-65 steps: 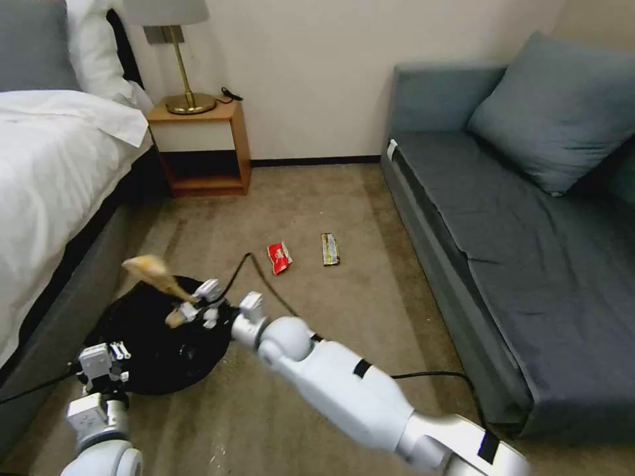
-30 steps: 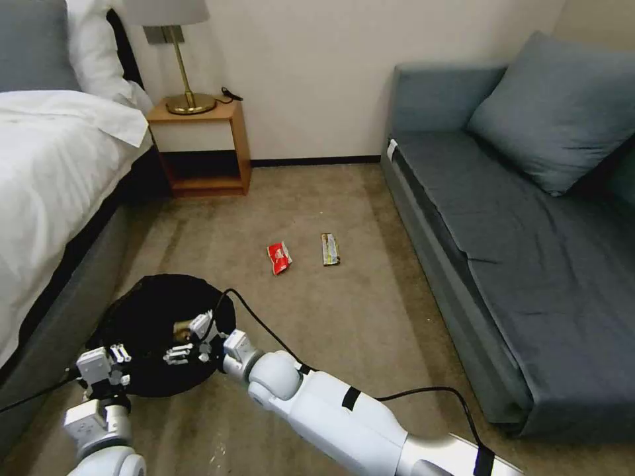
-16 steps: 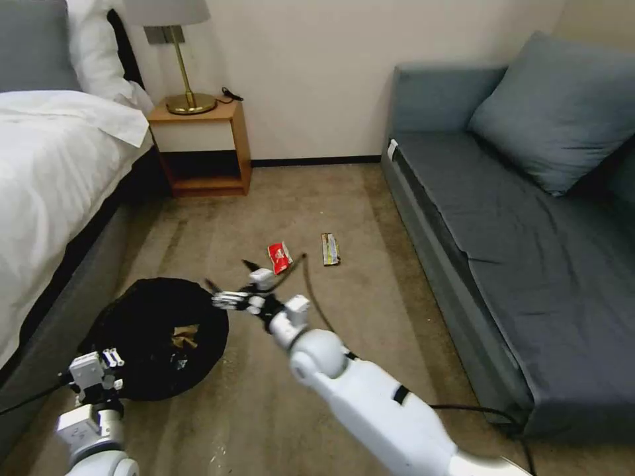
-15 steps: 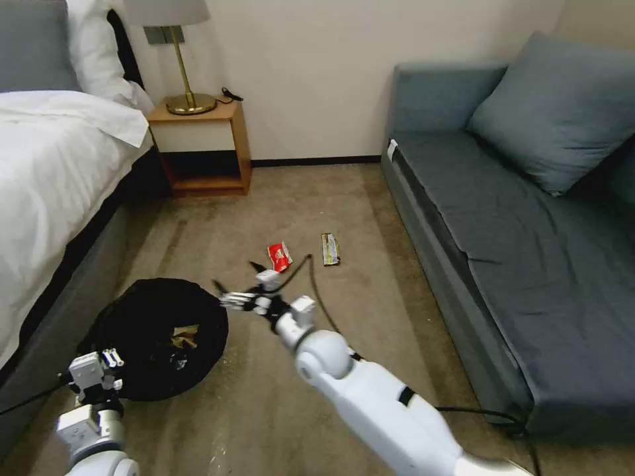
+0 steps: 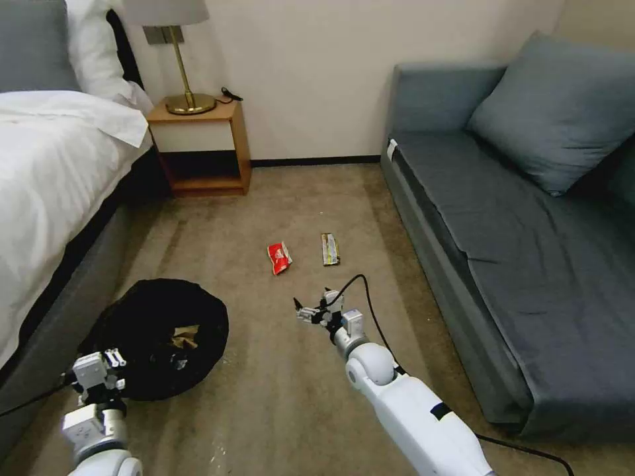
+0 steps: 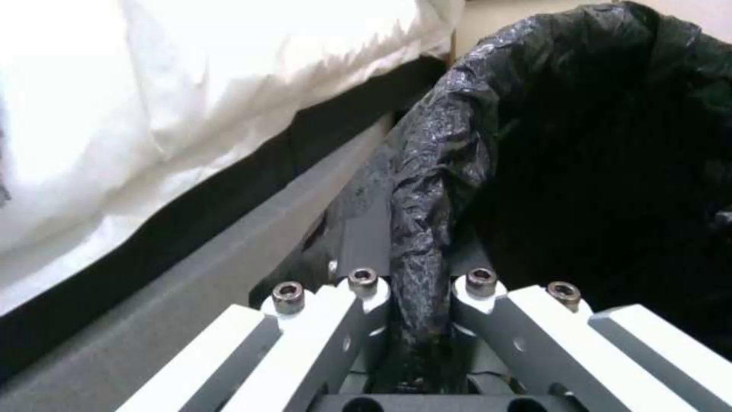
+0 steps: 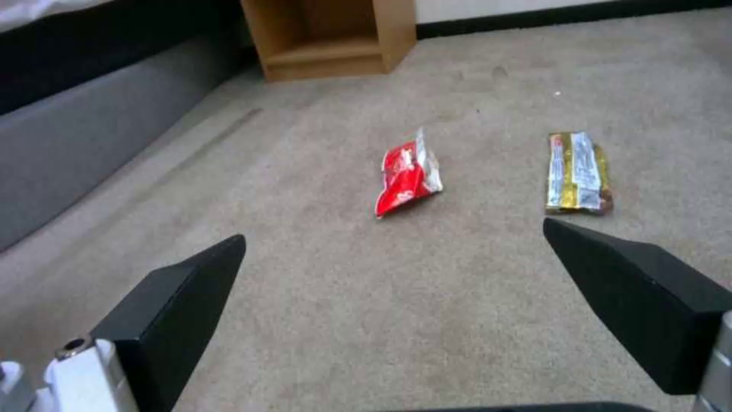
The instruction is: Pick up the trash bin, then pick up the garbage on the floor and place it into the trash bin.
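Observation:
The trash bin [image 5: 149, 311], lined with a crinkly black bag, hangs low at the left beside the bed. My left gripper [image 5: 114, 359] is shut on its rim; the left wrist view shows the fingers [image 6: 358, 303] pinching the bag's folded edge [image 6: 418, 229]. Crumpled brown paper [image 5: 185, 337] lies inside the bin. On the carpet lie a red snack packet [image 5: 279, 257] [image 7: 406, 178] and a yellow-green bar wrapper [image 5: 329, 249] [image 7: 577, 171]. My right gripper [image 5: 309, 311] [image 7: 393, 232] hovers open and empty just short of them, above the carpet.
A bed [image 5: 53, 172] with a grey frame [image 7: 68, 154] runs along the left. A wooden nightstand [image 5: 202, 145] with a lamp stands at the back wall. A grey sofa [image 5: 529, 264] fills the right side. A black cable [image 5: 370, 311] trails from my right wrist.
My right gripper let the brown paper go into the bin, then swung out to the right over the open carpet toward the two wrappers. The left gripper kept hold of the bin.

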{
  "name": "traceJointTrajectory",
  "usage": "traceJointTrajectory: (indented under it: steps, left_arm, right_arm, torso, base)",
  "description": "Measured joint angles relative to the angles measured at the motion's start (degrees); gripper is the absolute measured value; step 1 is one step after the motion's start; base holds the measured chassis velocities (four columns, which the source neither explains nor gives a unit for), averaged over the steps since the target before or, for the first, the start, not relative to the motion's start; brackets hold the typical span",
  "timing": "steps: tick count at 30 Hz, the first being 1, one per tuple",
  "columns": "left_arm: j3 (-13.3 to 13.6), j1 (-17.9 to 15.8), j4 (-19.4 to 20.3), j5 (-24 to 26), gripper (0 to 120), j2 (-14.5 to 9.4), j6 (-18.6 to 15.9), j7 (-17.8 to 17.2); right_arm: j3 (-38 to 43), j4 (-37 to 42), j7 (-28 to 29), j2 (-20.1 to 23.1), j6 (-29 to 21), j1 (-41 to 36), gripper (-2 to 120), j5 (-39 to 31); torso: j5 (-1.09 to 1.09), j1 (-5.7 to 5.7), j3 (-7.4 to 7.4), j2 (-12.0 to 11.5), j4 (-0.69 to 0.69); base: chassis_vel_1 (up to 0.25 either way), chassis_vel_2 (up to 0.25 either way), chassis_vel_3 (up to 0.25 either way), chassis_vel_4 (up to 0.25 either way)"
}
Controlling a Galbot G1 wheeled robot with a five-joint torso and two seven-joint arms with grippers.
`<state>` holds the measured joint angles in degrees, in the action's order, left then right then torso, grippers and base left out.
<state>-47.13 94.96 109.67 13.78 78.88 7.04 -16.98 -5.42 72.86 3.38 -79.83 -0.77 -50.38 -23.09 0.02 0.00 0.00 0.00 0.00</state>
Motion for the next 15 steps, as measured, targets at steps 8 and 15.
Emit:
traceJointTrajectory:
  steps: [8,15]
  left_arm:
    - [-0.05,-0.29,-0.74,0.03,5,-0.22,0.61,-0.79]
    - [-0.11,-0.99,-1.51,0.15,5,-0.25,0.88,-0.89]
  right_arm:
    - [0.68,-0.86,-0.64,-0.63,0.12,0.40,100,-0.50]
    - [1.14,-1.88,-1.36,-1.29,1.67,0.43,100,-0.72]
  torso:
    - [0.00,0.00,0.00,0.00,0.01]
    - [-0.01,0.00,0.00,0.00,0.01]
  base:
    - [0.000,0.000,0.000,0.000]
    - [0.000,0.000,0.000,0.000]
